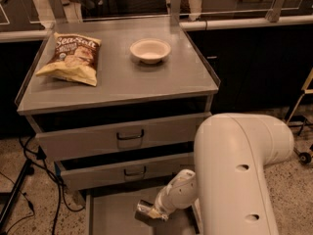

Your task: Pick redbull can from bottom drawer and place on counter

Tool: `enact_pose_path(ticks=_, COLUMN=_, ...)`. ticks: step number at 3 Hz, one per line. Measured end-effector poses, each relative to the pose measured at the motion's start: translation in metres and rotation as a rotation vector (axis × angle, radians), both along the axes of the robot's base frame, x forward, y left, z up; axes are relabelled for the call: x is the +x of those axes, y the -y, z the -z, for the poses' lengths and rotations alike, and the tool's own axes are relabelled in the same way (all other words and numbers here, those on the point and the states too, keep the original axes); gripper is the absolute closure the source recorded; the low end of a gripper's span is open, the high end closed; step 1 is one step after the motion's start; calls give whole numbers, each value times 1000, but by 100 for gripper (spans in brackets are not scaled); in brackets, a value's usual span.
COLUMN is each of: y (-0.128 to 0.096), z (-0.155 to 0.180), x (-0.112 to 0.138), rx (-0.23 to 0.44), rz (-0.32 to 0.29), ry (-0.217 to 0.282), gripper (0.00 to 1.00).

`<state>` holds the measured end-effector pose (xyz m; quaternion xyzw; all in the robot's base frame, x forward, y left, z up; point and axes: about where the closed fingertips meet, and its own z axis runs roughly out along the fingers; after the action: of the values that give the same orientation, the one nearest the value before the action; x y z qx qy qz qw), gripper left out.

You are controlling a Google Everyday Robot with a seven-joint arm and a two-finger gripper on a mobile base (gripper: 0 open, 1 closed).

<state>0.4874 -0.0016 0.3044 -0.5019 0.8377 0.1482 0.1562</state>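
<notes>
The bottom drawer [112, 217] is pulled open below the two upper drawers, showing its flat grey floor. My gripper [148, 211] reaches down into it from the big white arm [234, 175] at the lower right. It is shut on the redbull can [142, 209], a small silvery cylinder held on its side just above the drawer floor, with a dark shadow under it. The counter [117, 77] is the broad grey cabinet top above, well away from the gripper.
A chip bag [72, 58] lies on the counter's left side and a pale round bowl [150, 50] sits at its back middle. The two upper drawers [129, 136] stick out slightly above the gripper. Cables and a stand leg [19, 185] lie on the floor at left.
</notes>
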Motion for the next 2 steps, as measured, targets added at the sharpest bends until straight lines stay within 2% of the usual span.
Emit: enact_pose_path(ticks=2, y=5, z=-16, x=-4, rx=0, rz=11, ry=4, gripper=100)
